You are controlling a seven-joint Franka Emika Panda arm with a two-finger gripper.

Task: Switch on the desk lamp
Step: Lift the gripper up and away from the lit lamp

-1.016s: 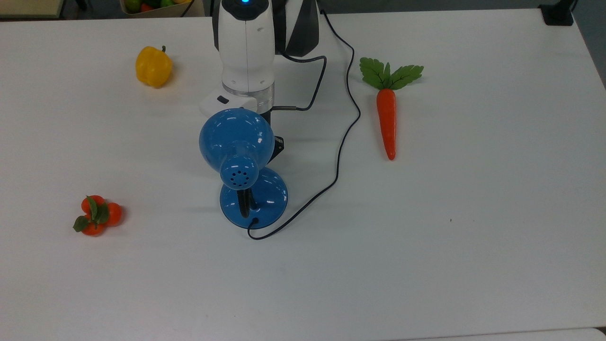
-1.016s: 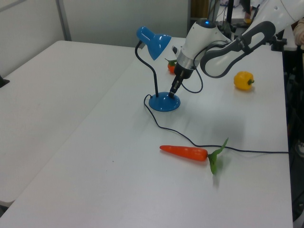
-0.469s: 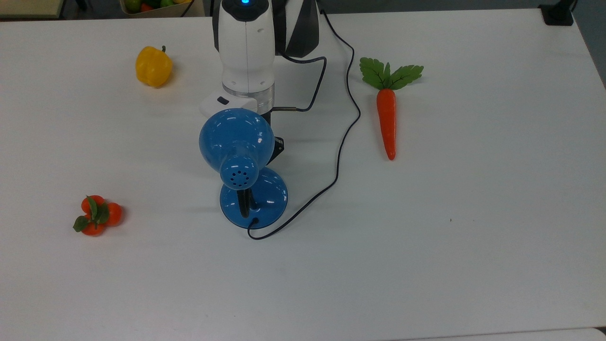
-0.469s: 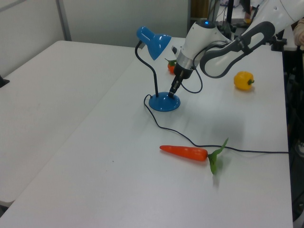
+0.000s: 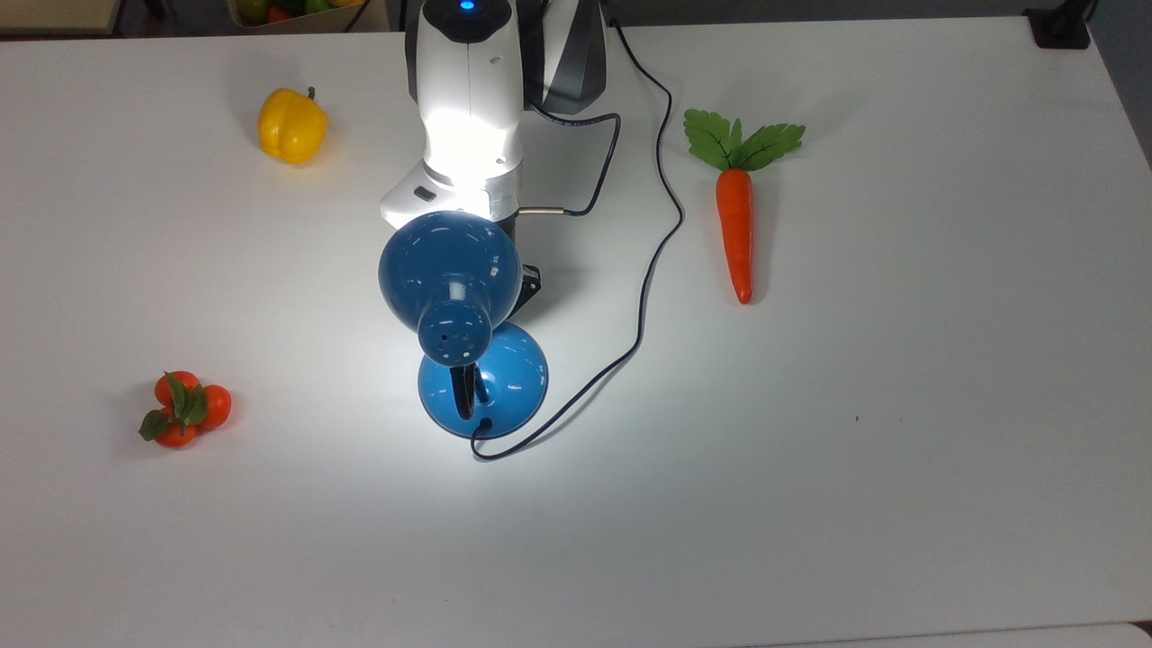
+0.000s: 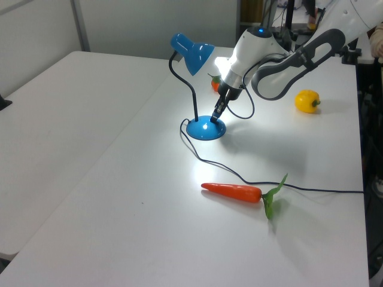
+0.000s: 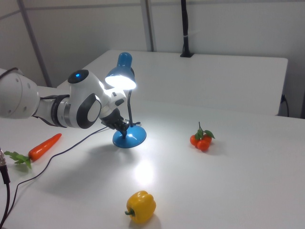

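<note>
The desk lamp stands mid-table, lit and casting a bright pool on the white table. Its blue dome shade (image 5: 448, 270) hangs over the round blue base (image 5: 504, 378), and a thin black cord (image 5: 643, 297) runs off toward the back. In the left view, my gripper (image 6: 216, 112) points down with its shut fingers touching the base (image 6: 204, 130) beside the black neck. The right view shows the glowing shade (image 7: 121, 72) above the gripper (image 7: 124, 128) at the base (image 7: 131, 138). From the top, the shade hides most of the gripper.
An orange carrot (image 5: 736, 225) lies at the top view's right. A yellow pepper (image 5: 291, 126) sits at the back left, and a cluster of small orange fruits (image 5: 184, 409) lies at the front left. A black mount (image 5: 1062, 27) stands on the far right corner.
The lamp has gone from dark to lit, brightening the table and my arm's wrist. The gripper stays at the base, and the shade has kept its tilt.
</note>
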